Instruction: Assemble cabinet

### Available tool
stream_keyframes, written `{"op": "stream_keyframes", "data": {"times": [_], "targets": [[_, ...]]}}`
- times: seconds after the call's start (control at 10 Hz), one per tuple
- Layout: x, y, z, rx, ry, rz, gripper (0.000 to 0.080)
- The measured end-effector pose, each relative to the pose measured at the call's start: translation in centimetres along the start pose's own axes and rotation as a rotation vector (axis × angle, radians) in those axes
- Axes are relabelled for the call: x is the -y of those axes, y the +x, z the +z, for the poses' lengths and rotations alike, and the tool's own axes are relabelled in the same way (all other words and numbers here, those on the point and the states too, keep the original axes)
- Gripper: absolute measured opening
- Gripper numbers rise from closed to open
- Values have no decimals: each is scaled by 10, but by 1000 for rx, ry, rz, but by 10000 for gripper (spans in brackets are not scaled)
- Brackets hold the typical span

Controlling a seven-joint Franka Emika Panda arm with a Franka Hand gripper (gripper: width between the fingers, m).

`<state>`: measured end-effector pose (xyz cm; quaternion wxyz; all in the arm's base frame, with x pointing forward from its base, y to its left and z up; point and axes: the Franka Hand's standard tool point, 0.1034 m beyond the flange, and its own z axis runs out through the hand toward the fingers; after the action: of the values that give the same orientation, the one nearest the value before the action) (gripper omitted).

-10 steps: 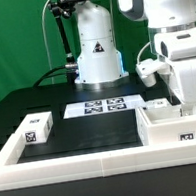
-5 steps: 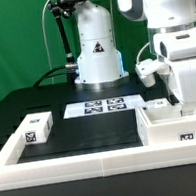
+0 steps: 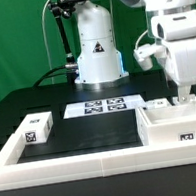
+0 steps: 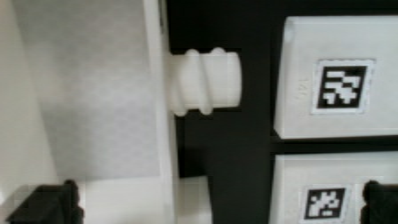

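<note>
A green wall stands behind a black bench (image 3: 91, 132) edged by a raised white rim (image 3: 85, 166). In the exterior view, the marker board (image 3: 102, 106) lies mid-bench toward the back edge, just in front of the arm's base (image 3: 96, 46). The cabinet body (image 3: 181, 127) sits in the front corner at the exterior view's right, against the rim. A small block (image 3: 161, 104) stands just behind it. Another tagged block (image 3: 32, 132) rests near the bench edge at the exterior view's left, well apart from the body. The hand (image 3: 184, 96) hangs over the back part of the cabinet body.

In the wrist view, its dark fingertips (image 4: 45, 205) show at opposite sides, spread wide with nothing clamped. Below lies a broad white panel (image 4: 89, 100). A ribbed peg (image 4: 208, 80) juts from it toward two tagged white faces (image 4: 338, 85).
</note>
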<state>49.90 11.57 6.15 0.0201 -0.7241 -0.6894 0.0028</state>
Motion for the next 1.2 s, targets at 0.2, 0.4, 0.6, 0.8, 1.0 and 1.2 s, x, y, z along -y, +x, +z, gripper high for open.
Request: {"op": "stream_keyframes", "data": {"times": [0.2,0.4,0.6,0.8,1.0,1.2], "targets": [[13,6,-10,3,-7,24,796],[12,4,-8,3,-3,30,796],[13,3,-8,3,-2,31,796],[24,8,-5,2,0,69,796],[48,21,-2,0,13,82,796],[61,30,6,-2,32,67,796]]}}
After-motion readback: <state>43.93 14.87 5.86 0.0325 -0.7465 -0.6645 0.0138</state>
